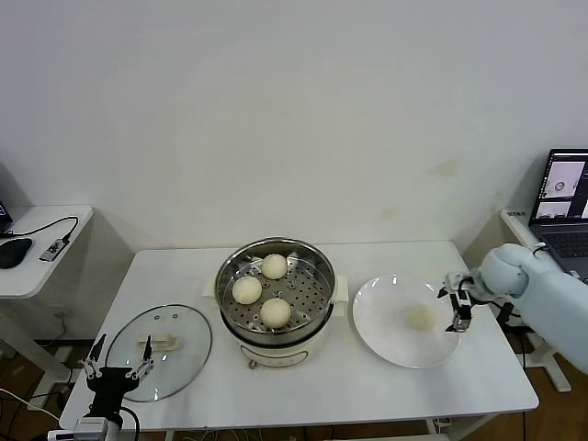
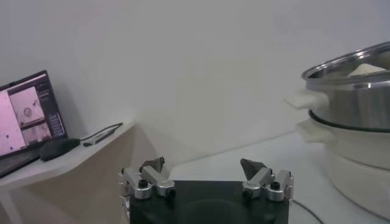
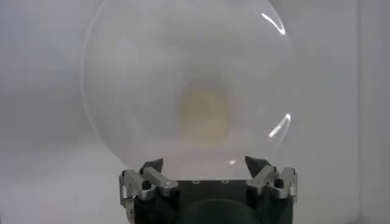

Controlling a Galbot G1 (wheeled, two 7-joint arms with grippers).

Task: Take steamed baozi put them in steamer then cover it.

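Now three baozi [image 1: 260, 289] sit in the steamer [image 1: 276, 299] at mid-counter, and the fourth bun [image 1: 420, 318] lies on the white plate [image 1: 386, 340] toward the right edge. The right claw [image 1: 457, 303] hangs wide open and empty at the plate's outer rim, the bun just inward of it, nothing between. The left claw [image 1: 117, 371], open and empty, waits by the glass lid [image 1: 158, 352] at the front-left corner.

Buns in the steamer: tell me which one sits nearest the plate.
The front bun, closest to the table's near edge. It lies nearer the plate than the left bun or the back bun.
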